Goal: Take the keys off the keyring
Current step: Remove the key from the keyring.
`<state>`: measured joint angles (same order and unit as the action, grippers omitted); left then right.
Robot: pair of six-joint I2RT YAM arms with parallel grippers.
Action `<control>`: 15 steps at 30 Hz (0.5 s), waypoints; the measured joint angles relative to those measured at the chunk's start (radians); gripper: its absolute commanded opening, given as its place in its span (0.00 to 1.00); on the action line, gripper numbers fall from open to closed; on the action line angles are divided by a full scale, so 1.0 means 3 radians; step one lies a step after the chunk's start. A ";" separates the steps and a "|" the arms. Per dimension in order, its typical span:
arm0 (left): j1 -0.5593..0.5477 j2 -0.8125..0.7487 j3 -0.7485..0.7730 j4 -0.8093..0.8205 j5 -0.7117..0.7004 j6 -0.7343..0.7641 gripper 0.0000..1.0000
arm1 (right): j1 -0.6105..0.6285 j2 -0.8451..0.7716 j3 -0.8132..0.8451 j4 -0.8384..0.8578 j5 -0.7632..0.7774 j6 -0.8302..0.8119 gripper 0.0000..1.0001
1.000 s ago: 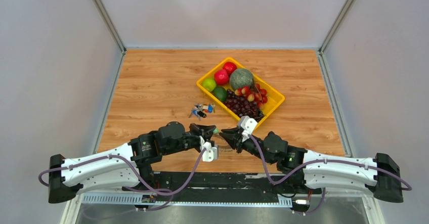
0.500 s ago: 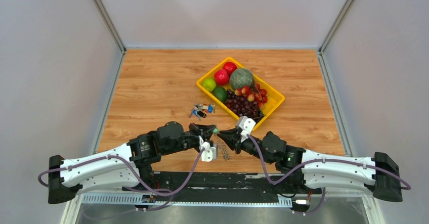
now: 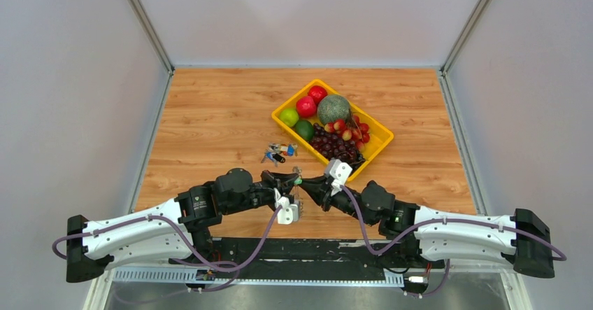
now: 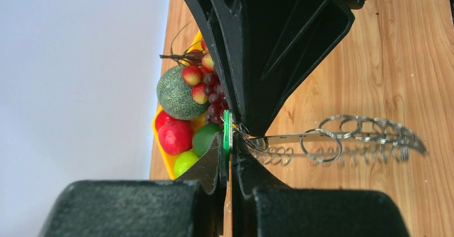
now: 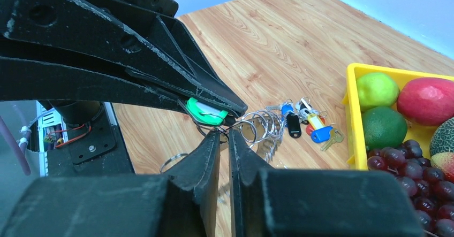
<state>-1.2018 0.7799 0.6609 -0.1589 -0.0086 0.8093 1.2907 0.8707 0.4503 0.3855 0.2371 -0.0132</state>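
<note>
The keyring (image 4: 289, 136) is hanging clear of the bench (image 3: 210, 114), caught between the two claw tips near the middle of the near edge. From the left wrist it is showing edge-on. Its thin wire is running out from the green tag (image 4: 226, 132) in one long line. Empty rings (image 4: 375, 132) are crowding the far stretch of that line as a row of overlapping silver loops. As best I can judge, the long axis is pointing away from the tag and from the yellow tray (image 3: 381, 142), toward the near side. From overhead the metal is too thin to trace.

The left claw (image 4: 229, 143) is clamping flat on the green tag, fingers together. The right claw (image 5: 225, 137) is facing it tip to tip, with a slim gap showing between its fingers. Ring wire is sitting at those tips just beside the tag, but I cannot tell whether it is truly pinched.

Both claws are sitting at the tag end, and the empty rings are lying well along the wire from either. My judgement is that the rings are going to have to travel along that line, and the right claw, free of the tag, is better placed to work them.

A bunch of coloured keys (image 5: 302, 122) is lying on the bench between claws and tray, apart.
</note>
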 measured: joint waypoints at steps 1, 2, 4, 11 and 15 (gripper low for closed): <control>0.0000 0.0000 0.0000 0.0001 0.0001 0.0000 0.00 | 0.0000 -0.0003 0.0001 0.0005 -0.0003 -0.0001 0.09; 0.0000 0.0000 0.0000 0.0000 0.0000 0.0000 0.00 | 0.0000 -0.0006 0.0003 0.0005 -0.0006 -0.0003 0.08; 0.0000 0.0000 0.0000 0.0000 0.0000 0.0000 0.00 | 0.0000 -0.0006 0.0003 0.0005 -0.0011 -0.0010 0.05; 0.0003 -0.0006 0.0000 0.0000 -0.0017 -0.0004 0.00 | -0.0004 0.0062 0.0066 -0.0029 -0.0057 -0.0037 0.00; 0.0017 -0.0027 0.0000 -0.0001 -0.0033 -0.0022 0.00 | -0.0015 0.0086 0.0098 -0.0045 -0.0097 -0.0051 0.00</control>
<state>-1.1969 0.7719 0.6609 -0.1593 -0.0185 0.8028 1.2861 0.8967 0.4797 0.3721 0.2081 -0.0284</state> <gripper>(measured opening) 0.020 0.007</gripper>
